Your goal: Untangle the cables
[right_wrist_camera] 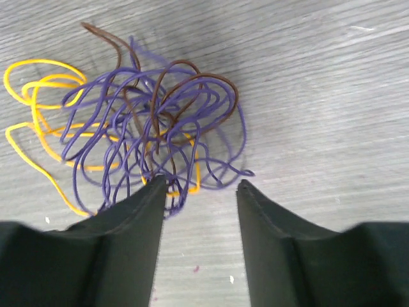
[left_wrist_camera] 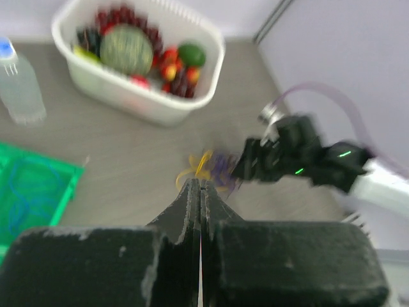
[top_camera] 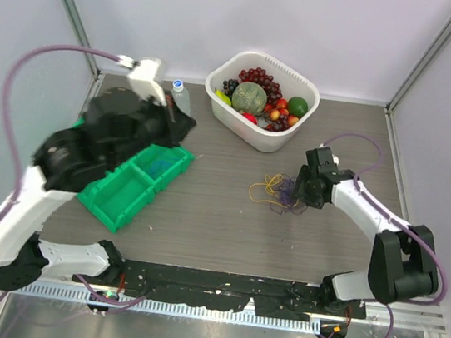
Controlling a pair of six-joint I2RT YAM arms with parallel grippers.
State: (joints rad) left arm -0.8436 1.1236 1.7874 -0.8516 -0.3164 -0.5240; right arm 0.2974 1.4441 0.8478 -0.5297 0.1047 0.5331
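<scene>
Cables (right_wrist_camera: pixel 153 121) tangled on worktop (top_camera: pixel 218 218), just in front of basket (top_camera: pixel 240 125). Right gripper (right_wrist_camera: pixel 201 184) at bunch's right edge, jaws spread, nothing held. Left gripper (left_wrist_camera: pixel 199 188) left of basket, jaws pressed together. Best: pinch one outer purple loop only, pull slowly away from yellow.
</scene>
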